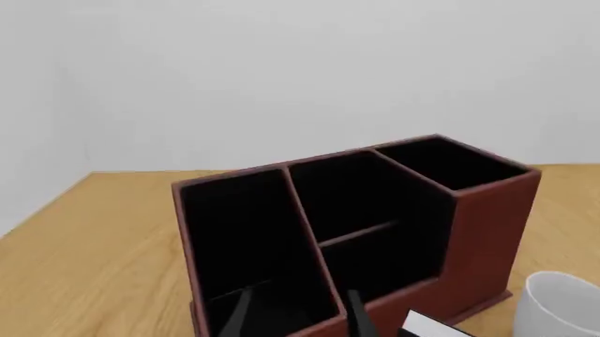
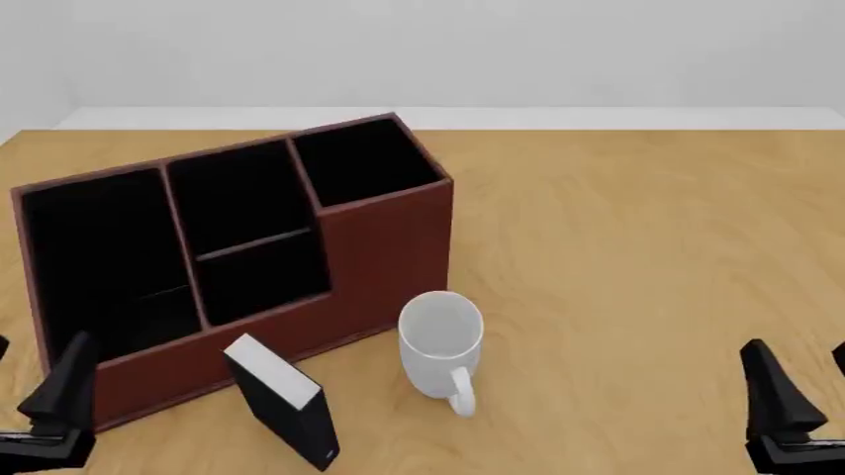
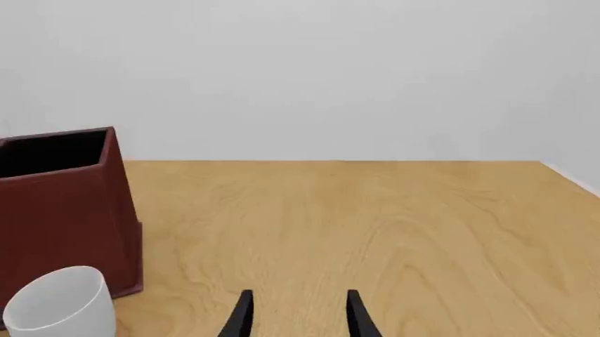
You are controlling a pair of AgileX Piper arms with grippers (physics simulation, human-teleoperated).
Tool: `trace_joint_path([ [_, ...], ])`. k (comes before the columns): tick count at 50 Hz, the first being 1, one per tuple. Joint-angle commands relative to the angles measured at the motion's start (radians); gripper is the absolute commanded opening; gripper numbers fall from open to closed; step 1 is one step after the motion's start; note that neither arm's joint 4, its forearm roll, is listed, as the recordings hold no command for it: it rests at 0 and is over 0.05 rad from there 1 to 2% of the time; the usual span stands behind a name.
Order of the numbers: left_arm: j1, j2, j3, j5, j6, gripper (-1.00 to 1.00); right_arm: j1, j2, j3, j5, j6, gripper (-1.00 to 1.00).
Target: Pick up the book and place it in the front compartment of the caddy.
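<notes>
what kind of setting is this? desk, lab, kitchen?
Likely a simulated desk setup: bare wooden table against blank white walls, holding only a leather-look caddy, a white mug and a small black book.

From my station I see a white mug [image 2: 441,336] standing upright on the desk [image 2: 634,257], its open mouth up and its handle turned toward the near edge. The desk is light wood with a visible grain, running back to a pale, plain wall [image 2: 422,49]. In the right wrist view the mug [image 3: 58,303] shows only its upper rim and side. In the left wrist view just a slice of the mug [image 1: 563,303] is in view at the picture's edge.
</notes>
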State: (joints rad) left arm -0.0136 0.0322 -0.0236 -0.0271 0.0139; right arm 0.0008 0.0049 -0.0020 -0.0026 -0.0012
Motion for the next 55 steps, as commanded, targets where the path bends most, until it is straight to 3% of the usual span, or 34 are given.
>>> trace_joint_path([
  [1,-0.001,-0.015,0.02,0.016,-0.012,1.0,0.0,0.001,-0.006,0.004,-0.004,1.0],
  [14,-0.008,0.086,0.023,-0.086,-0.004,1.0,0.0,0.004,-0.007,0.003,-0.003,1.0],
  [17,-0.014,0.154,0.022,-0.164,0.033,1.0,0.0,0.006,-0.006,0.0,-0.001,1.0],
  [24,-0.042,0.38,0.006,-0.368,-0.002,1.0,0.0,0.006,-0.003,-0.003,-0.003,1.0],
  [27,-0.065,0.512,-0.018,-0.477,0.021,1.0,0.0,0.005,-0.004,-0.001,-0.002,1.0],
  [35,-0.127,0.69,-0.091,-0.575,0.049,1.0,0.0,0.006,-0.002,-0.004,-0.004,1.0],
  [39,-0.158,0.758,-0.144,-0.561,0.04,1.0,0.0,0.004,-0.003,0.0,-0.001,1.0],
  [41,-0.198,0.743,-0.165,-0.532,0.072,1.0,0.0,0.004,-0.003,0.0,-0.003,1.0],
  [43,-0.239,0.728,-0.191,-0.489,0.057,1.0,0.0,0.003,-0.004,0.0,-0.005,1.0],
  [47,-0.314,0.731,-0.262,-0.394,0.115,1.0,0.0,0.008,-0.002,-0.006,-0.002,1.0],
  [55,-0.382,0.722,-0.412,-0.211,0.204,1.0,0.0,0.006,-0.003,-0.003,-0.003,1.0],
])
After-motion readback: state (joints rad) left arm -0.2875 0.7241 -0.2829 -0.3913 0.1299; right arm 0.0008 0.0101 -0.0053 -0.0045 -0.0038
